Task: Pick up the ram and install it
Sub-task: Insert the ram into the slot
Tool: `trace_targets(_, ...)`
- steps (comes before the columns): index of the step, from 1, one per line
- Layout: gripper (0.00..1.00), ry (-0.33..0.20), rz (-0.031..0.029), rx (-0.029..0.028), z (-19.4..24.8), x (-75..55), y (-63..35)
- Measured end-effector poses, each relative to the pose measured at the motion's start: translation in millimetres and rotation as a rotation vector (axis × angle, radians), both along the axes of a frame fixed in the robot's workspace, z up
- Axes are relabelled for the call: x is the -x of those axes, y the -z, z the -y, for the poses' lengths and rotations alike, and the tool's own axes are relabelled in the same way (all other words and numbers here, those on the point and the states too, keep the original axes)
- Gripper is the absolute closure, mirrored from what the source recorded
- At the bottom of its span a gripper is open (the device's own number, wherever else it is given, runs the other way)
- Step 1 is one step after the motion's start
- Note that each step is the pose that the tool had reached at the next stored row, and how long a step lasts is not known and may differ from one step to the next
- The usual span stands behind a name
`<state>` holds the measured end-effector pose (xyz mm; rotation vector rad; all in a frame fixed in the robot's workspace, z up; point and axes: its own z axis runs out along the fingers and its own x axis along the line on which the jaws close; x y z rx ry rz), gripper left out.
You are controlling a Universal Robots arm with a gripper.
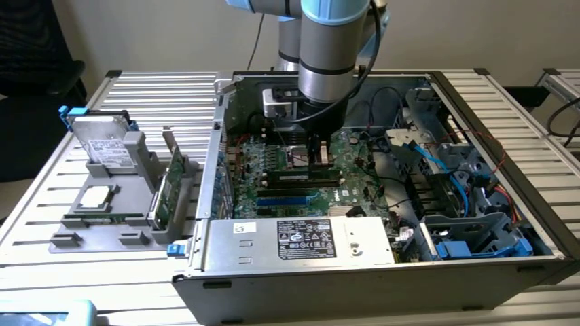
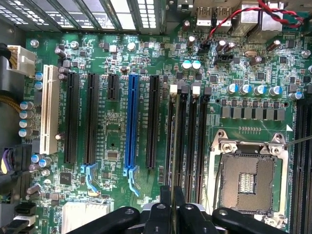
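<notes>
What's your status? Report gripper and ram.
Gripper low over the slots. Ram along a slot right under it, seating unclear. Red wires clear of the slots.

The motherboard (image 2: 117,146) is green with fine pale tracks. One long slot (image 2: 131,122) on it is blue. The slots (image 2: 73,117) on both sides of the blue slot are black, and one (image 2: 47,109) beyond them is white. The gripper (image 2: 171,200) is black. The arm (image 1: 331,54) is silver with light-blue caps. The surface (image 1: 154,88) is ribbed grey.

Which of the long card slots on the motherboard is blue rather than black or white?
The blue slot, lying between a short black slot and a long black slot; its colour sets it apart.
</notes>
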<state>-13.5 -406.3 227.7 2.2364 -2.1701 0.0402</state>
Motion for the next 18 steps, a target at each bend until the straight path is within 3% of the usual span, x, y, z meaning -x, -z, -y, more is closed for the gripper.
trace_targets(18, 0.87, 0.000, 0.0001, 0.0000, 1.6, -0.1, 0.5)
